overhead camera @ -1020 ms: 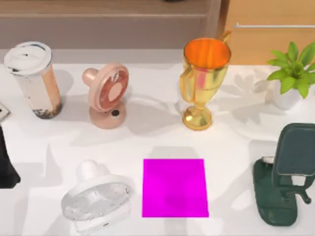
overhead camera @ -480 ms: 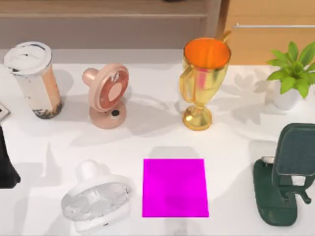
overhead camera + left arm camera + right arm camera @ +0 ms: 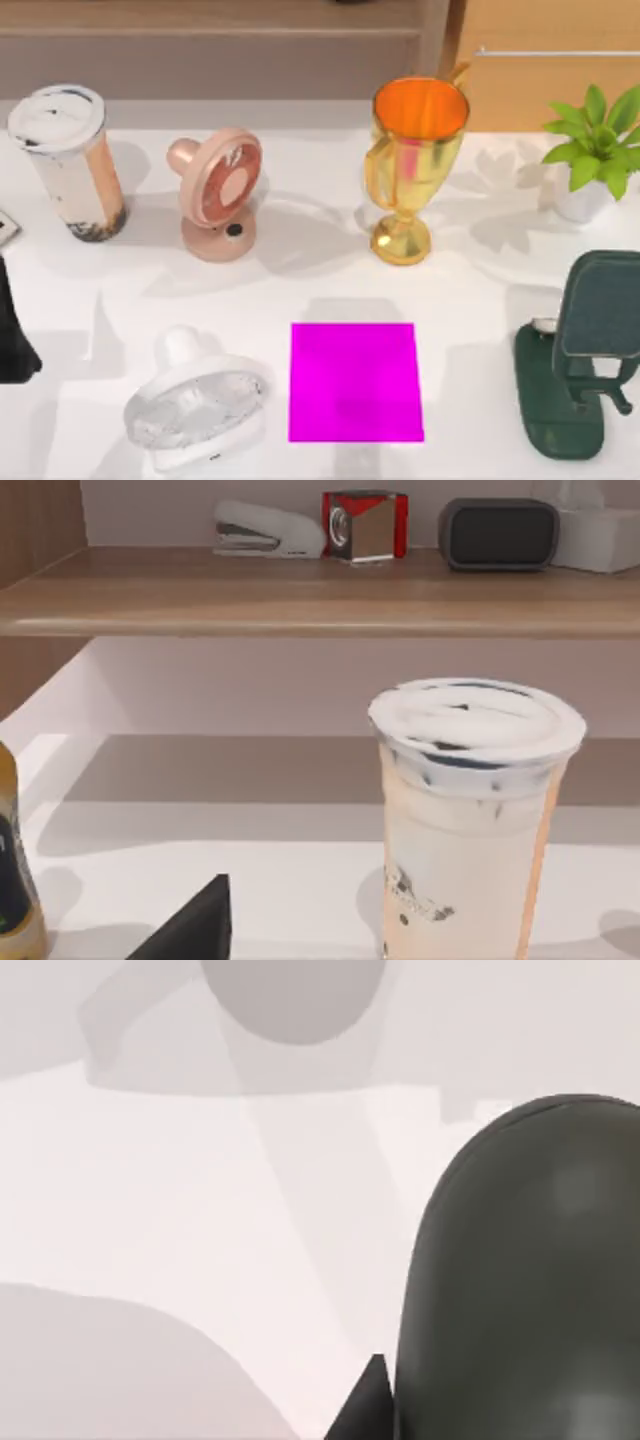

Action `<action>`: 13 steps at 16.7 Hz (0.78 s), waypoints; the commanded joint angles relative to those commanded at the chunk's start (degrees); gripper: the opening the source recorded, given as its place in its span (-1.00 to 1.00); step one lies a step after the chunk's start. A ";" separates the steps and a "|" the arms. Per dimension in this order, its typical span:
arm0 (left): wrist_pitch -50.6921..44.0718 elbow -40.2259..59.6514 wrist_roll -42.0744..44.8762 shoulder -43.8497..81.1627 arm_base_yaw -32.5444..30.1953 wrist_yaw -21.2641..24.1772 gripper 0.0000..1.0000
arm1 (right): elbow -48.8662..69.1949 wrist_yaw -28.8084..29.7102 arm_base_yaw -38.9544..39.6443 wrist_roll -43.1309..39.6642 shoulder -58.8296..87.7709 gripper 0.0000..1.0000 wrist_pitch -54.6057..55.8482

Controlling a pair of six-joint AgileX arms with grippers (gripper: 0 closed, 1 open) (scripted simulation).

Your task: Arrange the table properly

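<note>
— What's my table (image 3: 300, 285) carrying?

— White top. Along the back: a lidded milk-tea cup (image 3: 68, 160) at the left, a pink desk fan (image 3: 217, 193), a gold trophy cup (image 3: 415, 165), a potted plant (image 3: 592, 150) at the right.

— And nearer me?

— A white fan (image 3: 198, 402) standing upright, just beside a magenta square pad (image 3: 355, 382); a dark green phone stand (image 3: 580, 355) at the right.

— The wooden shelf (image 3: 320, 595)?

— A stapler (image 3: 268, 530), a red cube (image 3: 364, 524), a dark speaker (image 3: 498, 533).

Smooth white table (image 3: 470, 290), glossy gold metallic trophy (image 3: 412, 165), matt wooden shelf (image 3: 300, 595)
</note>
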 joint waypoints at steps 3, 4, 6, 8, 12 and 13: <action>0.00 0.00 0.00 0.00 0.00 0.00 1.00 | 6.78 0.08 6.09 1.71 -1.07 -1.00 -1.29; 0.00 0.00 0.00 0.00 0.00 0.00 1.00 | 9.80 -0.06 9.10 2.13 -1.16 -1.00 -2.00; 0.00 0.00 0.00 0.00 0.00 0.00 1.00 | 16.40 -0.63 16.18 2.34 -0.63 -1.00 -3.45; 0.00 0.00 0.00 0.00 0.00 0.00 1.00 | 23.07 -1.65 24.30 1.29 1.05 -1.00 -4.62; 0.00 0.00 0.00 0.00 0.00 0.00 1.00 | 32.87 -4.18 40.77 -5.73 8.73 -1.00 -5.41; 0.00 0.00 0.00 0.00 0.00 0.00 1.00 | 33.92 -4.59 44.41 -8.40 11.70 -1.00 -5.22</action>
